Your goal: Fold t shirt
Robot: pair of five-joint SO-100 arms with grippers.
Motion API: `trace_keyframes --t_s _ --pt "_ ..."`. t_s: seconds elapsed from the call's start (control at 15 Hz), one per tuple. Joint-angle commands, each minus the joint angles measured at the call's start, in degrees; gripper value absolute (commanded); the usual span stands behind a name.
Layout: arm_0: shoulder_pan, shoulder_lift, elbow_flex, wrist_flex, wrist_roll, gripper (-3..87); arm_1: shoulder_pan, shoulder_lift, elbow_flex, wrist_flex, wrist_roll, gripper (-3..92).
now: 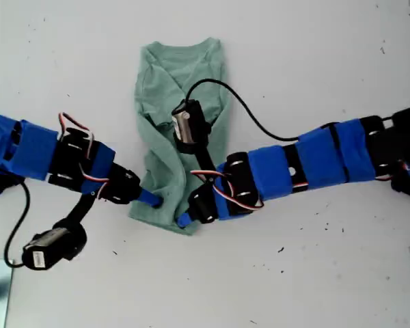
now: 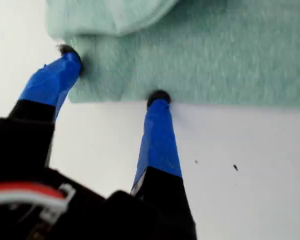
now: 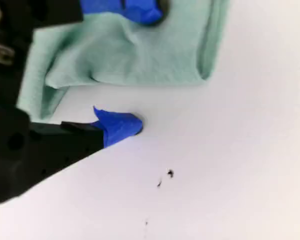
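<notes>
Exterior view: t shirt (image 1: 171, 82) lies on white counter (image 1: 314, 61), neck end far from both claws, sides folded inward into a narrow strip, cloth rumpled. Both claws are at the hem end. My first claw (image 1: 186, 218) comes in from the exterior view's right, my second claw (image 1: 154, 199) from the exterior view's left. The hem end of the shirt sits between them.

First wrist view: my first claw (image 2: 113, 74) is released and grips nothing. The fingers are blue-taped with black tips and spread wide. One fingertip (image 2: 67, 51) touches the shirt's hem corner. The other fingertip (image 2: 159, 96) touches the side edge of t shirt (image 2: 215, 60) a little further along. The cloth lies just ahead of the tips, with a folded-over upper layer beyond. Bare counter (image 2: 250, 165) with a few dark specks is under the claw.

Second wrist view: my second claw (image 3: 149, 65) is also released and spread across the shirt's side edge. One finger (image 3: 121, 126) rests on bare counter (image 3: 230, 165), just beside the cloth and apart from it. The other finger (image 3: 135, 11) sits on top of t shirt (image 3: 125, 55). The cloth between them is bunched but not pinched. The hem corner is near this claw, off to one side.

A black cable (image 1: 225, 87) arcs over the shirt's upper half, beyond my first claw.
</notes>
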Motion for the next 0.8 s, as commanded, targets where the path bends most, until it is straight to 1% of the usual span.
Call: trace_keyframes --t_s 0.0,0.07,0.2,0.4,0.53,0.6,0.73 --pt "0.7 -10.99 -8.44 1.67 -1.14 8.9 -0.7 -4.39 -1.85 -0.35 1.85 11.1" --pt "2.46 -6.68 -8.44 0.26 -1.67 -0.1 -0.97 -4.75 -1.85 1.49 2.64 1.4" --pt "5.89 -4.92 -15.91 3.08 -2.72 -0.1 -2.37 -1.58 -1.85 5.19 2.46 1.2" --pt "11.95 -0.97 -26.98 1.14 -8.88 -0.1 -4.13 11.78 -1.14 14.24 -0.62 1.2" --pt "15.64 1.49 -27.86 -5.45 -10.28 -0.1 -7.03 18.98 0.26 14.33 -3.87 1.2" --pt "16.52 1.41 -27.86 -6.33 -10.99 -0.1 -7.56 19.16 0.26 14.77 -3.78 1.2" --pt "15.56 2.99 -27.6 -5.71 -11.07 -0.1 -5.01 20.83 0.35 13.89 -5.71 1.2"
